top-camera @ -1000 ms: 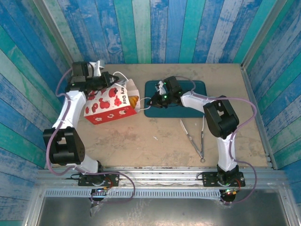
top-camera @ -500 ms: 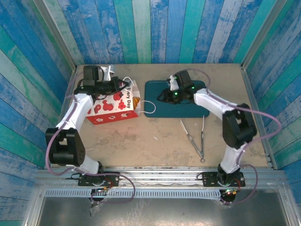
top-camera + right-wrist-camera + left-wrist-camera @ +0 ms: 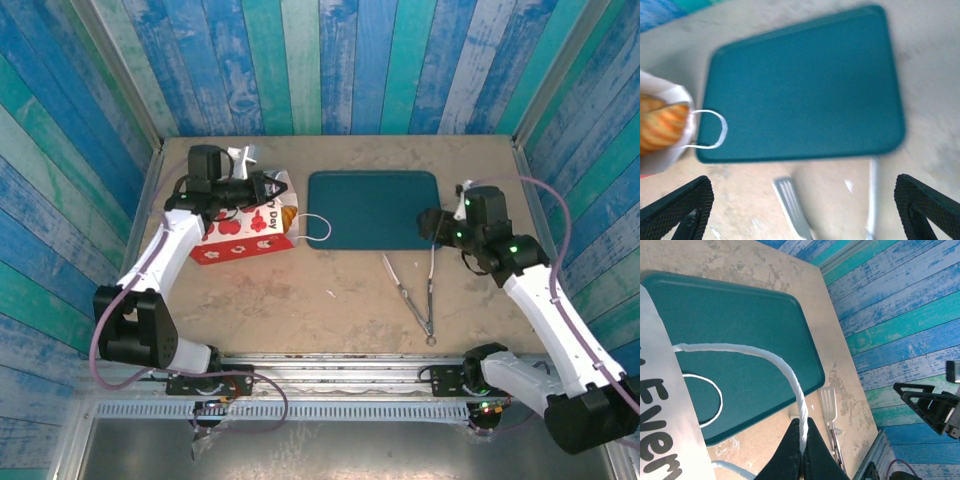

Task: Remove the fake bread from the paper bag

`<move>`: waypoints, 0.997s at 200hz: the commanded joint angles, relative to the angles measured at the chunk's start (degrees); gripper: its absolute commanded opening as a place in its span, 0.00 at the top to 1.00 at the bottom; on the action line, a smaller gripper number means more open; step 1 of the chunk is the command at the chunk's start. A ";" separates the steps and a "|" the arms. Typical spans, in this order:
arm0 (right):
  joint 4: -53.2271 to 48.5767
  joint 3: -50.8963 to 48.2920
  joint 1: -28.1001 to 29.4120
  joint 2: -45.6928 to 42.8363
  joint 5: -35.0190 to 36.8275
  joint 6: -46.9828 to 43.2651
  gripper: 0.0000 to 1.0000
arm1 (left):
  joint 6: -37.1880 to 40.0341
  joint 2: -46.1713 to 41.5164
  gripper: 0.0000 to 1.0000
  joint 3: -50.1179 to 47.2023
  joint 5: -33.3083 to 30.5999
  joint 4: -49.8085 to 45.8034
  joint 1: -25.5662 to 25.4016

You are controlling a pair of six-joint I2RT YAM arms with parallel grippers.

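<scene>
Left of teal tray (image 3: 372, 208), top view: paper bag (image 3: 238, 228) lies on its side, left gripper (image 3: 262, 187) at its mouth. Left wrist: fingers (image 3: 790, 452) pinch cord handle (image 3: 785, 371). Right wrist: right gripper (image 3: 800, 207) spread wide; fake bread (image 3: 660, 125) inside bag.

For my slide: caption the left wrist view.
Left hand pinches the cord handle of the paper bag, teal tray beyond.

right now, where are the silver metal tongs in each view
top external: silver metal tongs on the table, below the teal rectangular tray, right of centre.
left wrist: lower right, past the tray's corner.
right wrist: bottom edge, below the tray.
shared landmark: the tray.
</scene>
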 commanded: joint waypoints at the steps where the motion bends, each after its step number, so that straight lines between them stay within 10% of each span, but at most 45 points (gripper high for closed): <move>1: -13.71 -2.55 -0.45 0.66 -1.66 3.25 0.08 | 0.09 -3.83 0.95 -0.85 -1.69 0.40 -0.31; 37: -14.84 -11.66 3.25 1.48 -11.55 5.91 0.11 | 2.06 -3.60 0.95 -0.59 -3.82 -1.91 -0.36; 121: -8.07 -17.29 15.01 9.36 0.31 5.36 0.00 | 6.56 -5.32 0.95 -0.83 -3.34 -4.04 -0.29; 199: -7.86 -13.08 22.68 21.69 -4.73 6.80 0.11 | 7.45 -4.26 0.95 -0.31 -5.19 -5.29 -0.36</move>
